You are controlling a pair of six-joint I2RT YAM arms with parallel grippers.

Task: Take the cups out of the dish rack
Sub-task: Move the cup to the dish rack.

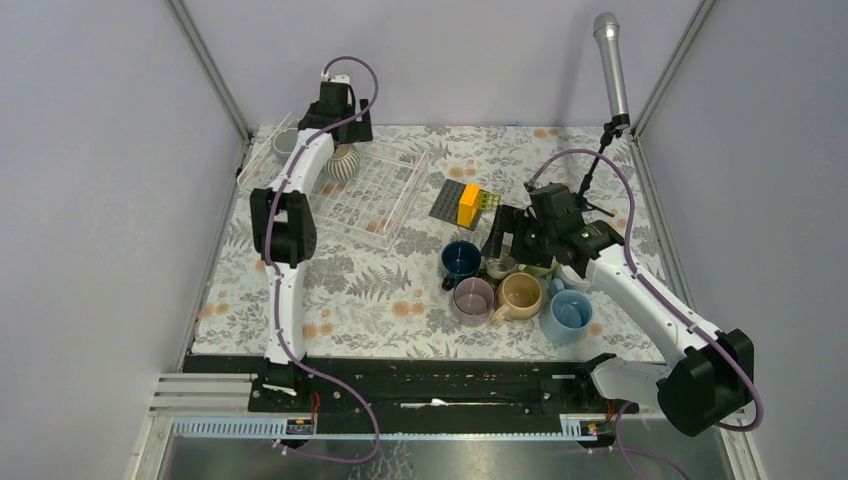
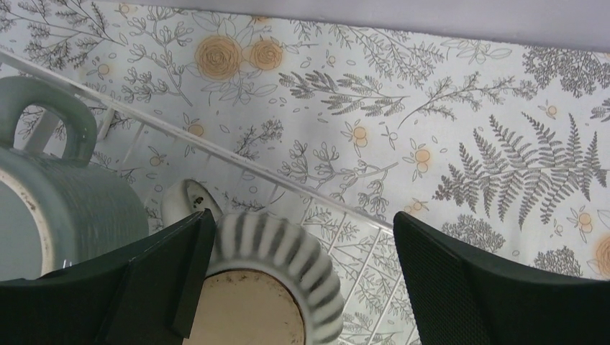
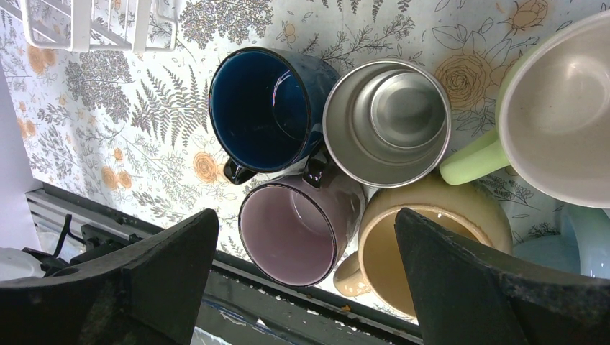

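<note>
Left side: your left pincer (image 2: 302,241) is hanging over the far-left end of the dish rack (image 1: 385,195), jaws spread wide, gripping nothing. The ribbed mug (image 2: 280,251) is sitting in the rack below the open fingers; I can't tell whether they're touching. The right pad is standing well clear of it. The grey mug (image 2: 79,208) is sitting just beside the ribbed one, in the rack's far-left corner.

Mid-table (image 1: 370,300): the studded plate (image 1: 448,200) is lying just right of the rack with the yellow block (image 1: 468,203) on it.

Right side: your right pincer (image 3: 306,230) is hovering above the mug cluster near the table's front-right, jaws fully apart, holding and touching nothing. Under it, the navy mug (image 3: 262,108) and steel mug (image 3: 386,115) are standing side by side, with the mauve mug (image 3: 295,233) and tan mug (image 3: 392,241) in front of them, all bunched tight. The pale green mug (image 3: 554,108) is sitting right of the steel one. The light blue mug (image 1: 567,313) is sitting at the cluster's right end.
</note>
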